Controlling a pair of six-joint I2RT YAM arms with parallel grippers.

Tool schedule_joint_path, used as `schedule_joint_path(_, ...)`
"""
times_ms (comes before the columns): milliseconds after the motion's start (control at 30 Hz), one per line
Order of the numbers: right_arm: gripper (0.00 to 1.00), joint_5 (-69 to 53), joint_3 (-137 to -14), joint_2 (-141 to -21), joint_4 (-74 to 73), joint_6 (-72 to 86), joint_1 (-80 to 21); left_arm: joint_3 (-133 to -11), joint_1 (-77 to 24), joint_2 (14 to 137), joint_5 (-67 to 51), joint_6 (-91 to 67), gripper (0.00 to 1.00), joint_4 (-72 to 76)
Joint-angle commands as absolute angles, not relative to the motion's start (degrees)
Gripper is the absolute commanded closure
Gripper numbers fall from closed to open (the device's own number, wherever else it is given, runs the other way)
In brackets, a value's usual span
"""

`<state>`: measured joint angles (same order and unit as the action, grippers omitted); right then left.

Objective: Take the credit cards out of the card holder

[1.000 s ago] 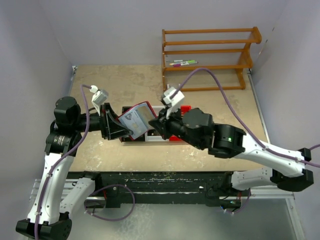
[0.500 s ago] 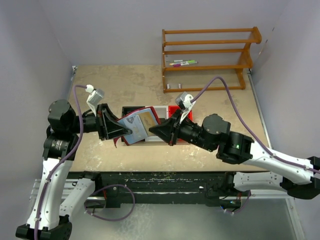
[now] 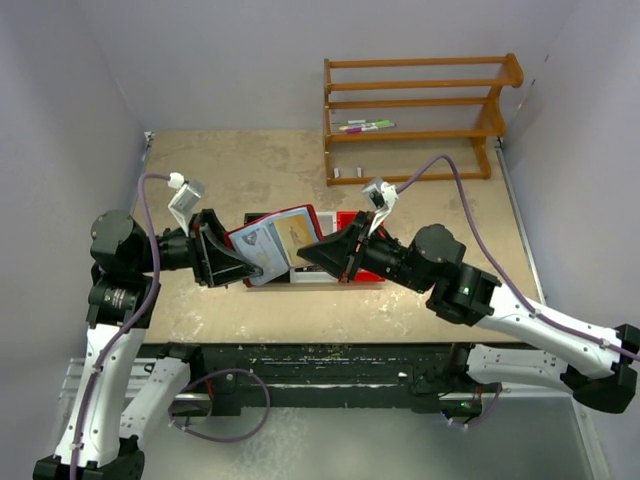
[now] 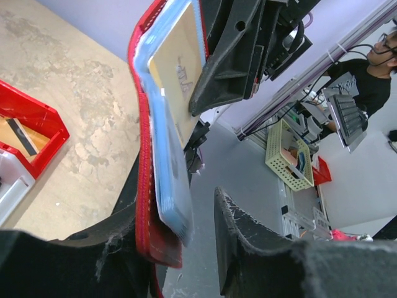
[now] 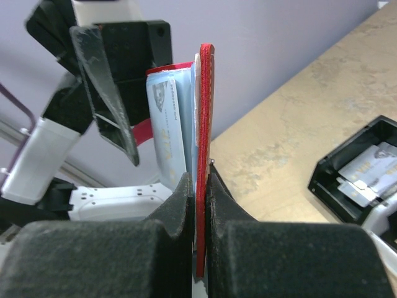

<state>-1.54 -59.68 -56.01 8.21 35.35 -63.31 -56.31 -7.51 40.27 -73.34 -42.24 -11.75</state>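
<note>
- Holder [image 3: 272, 238] is off the table [image 3: 230, 165], hung between the two grippers over mid-table.
- It is open. From above, we note its inner face turned toward the top camera. Its long axis runs left to right, from the left gripper [image 3: 250, 268] to the right gripper [image 5: 198, 180], with the right end slightly farther from the bases.
- Right gripper is pinched tight on the edge of the red cover. In its wrist view the holder stands edge-on, rising straight up from the fingers.
- Left gripper jaws stand partly apart, with the holder's lower edge between them. The red cover lies against one finger [image 4: 68, 264]. We see a gap between the blue sleeve [image 4: 170, 186] and the other finger, so there is no clamp on this side.
- In the left wrist view the red cover's long edge runs from the fingers up to the top of the frame.
- Tan card [image 4: 177, 68] sits in the upper sleeve. A printed card [image 5: 162, 121] shows in the other sleeve.
- Black box [image 5: 332, 186] on the table holds pale cards [image 5: 372, 162].
- Red bin [image 4: 37, 133] rests on the table beside the holder.
</note>
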Motion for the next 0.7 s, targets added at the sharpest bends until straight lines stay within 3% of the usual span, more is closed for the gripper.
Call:
schedule_joint_path(0, 1.00, -4.13, -58.18, -55.82, 19.86, 40.17, -63.11, -54.15, -7.38, 39.29, -72.43, -47.56, 0.61, -5.81)
schedule_joint_path(300, 1.00, -3.86, -53.76, -54.80, 21.79, 43.57, -62.01, -53.79, -7.38, 40.04, -70.26, -50.21, 0.86, -3.70)
schedule_joint_path(433, 0.93, -6.53, -52.51, -55.46, 18.97, 47.93, -57.27, -53.62, -7.38, 39.77, -70.85, -50.51, 0.93, -3.10)
schedule_joint_path(667, 0.46, -23.46, -53.42, -59.18, 15.93, 51.14, -43.69, -55.28, -7.38, 41.26, -70.12, -43.52, 0.96, -11.62)
